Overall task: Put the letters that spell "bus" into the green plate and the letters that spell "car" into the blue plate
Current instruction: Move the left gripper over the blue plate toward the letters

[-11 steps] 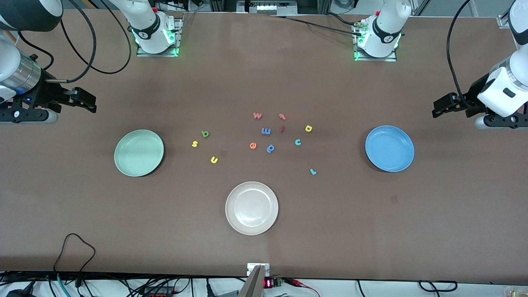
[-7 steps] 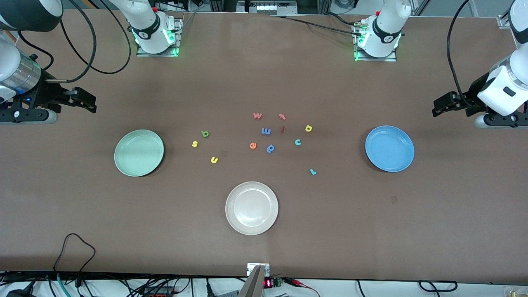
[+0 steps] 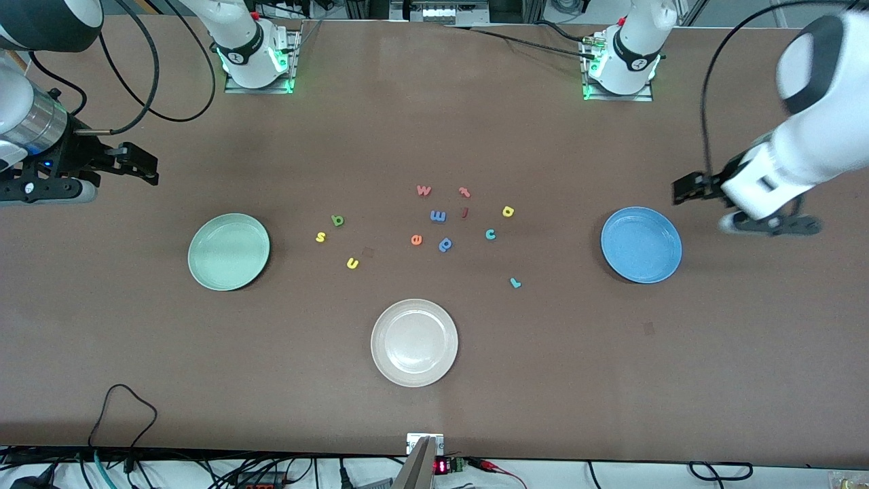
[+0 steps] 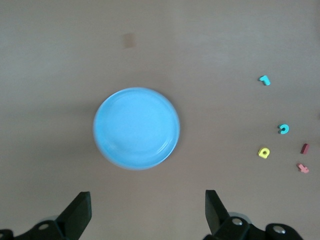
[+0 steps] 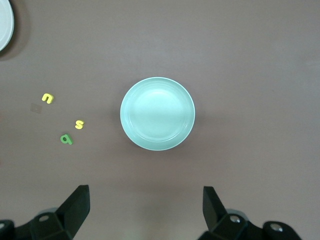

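Observation:
The green plate (image 3: 229,252) (image 5: 157,113) lies toward the right arm's end, with the olive "b" (image 3: 337,220), yellow "s" (image 3: 320,237) and yellow "u" (image 3: 352,263) beside it. The blue plate (image 3: 641,244) (image 4: 136,128) lies toward the left arm's end. The teal "c" (image 3: 490,234), yellow "a" (image 3: 508,212) and teal "r" (image 3: 515,282) rest on the table near it. My left gripper (image 3: 681,188) (image 4: 147,212) hangs open and holds nothing, high above the table. My right gripper (image 3: 142,167) (image 5: 145,210) waits open high above the table, holding nothing.
An off-white plate (image 3: 414,343) sits nearest the front camera. Spare letters cluster mid-table: red "w" (image 3: 423,190), blue "m" (image 3: 438,216), orange "e" (image 3: 416,239), blue "p" (image 3: 445,244) and two small red ones. A black cable (image 3: 125,407) loops near the front edge.
The left arm has swung in from the table's end, bringing its gripper somewhat nearer the blue plate, still high above the table. The right arm, plates and letters have not moved.

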You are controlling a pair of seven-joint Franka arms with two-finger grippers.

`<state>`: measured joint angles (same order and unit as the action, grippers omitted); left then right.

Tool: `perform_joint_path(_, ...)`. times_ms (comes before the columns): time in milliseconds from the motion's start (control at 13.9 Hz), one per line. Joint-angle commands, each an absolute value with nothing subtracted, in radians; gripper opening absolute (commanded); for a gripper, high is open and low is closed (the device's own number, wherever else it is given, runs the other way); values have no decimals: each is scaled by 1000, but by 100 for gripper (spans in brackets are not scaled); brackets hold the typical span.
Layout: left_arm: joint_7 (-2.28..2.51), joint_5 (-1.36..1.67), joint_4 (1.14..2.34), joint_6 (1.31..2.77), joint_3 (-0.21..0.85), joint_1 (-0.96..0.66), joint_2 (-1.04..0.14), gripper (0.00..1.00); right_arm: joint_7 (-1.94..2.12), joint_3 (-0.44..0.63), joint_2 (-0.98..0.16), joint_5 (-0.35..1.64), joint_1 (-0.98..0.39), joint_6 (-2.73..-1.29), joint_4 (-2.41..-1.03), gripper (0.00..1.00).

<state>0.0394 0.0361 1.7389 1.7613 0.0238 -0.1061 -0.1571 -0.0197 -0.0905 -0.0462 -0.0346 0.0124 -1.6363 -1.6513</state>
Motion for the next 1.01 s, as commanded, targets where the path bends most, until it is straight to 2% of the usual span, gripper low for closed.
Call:
perform_joint_path(0,31,32,1715,1857,35,-175,-290,100,3,-98,-69,-12,23,-1632,-1657,100)
perform_joint_path(360,70,48,1625,2003,35,-307,-513,82,5,-106,-110,-12,14,-1628,-1663,100)
perform_joint_path(576,135,48,1563,2144,35,-318,-624,79,3,-110,-173,-12,-50,-1628,-1663,100)
perform_joint_path(792,222,49,1452,2161,35,-341,-750,71,-17,-110,-225,-6,-109,-1733,-1712,100)
perform_joint_path(936,355,51,1424,2175,35,-362,-797,65,-50,-110,-229,-3,-133,-1866,-1810,100)
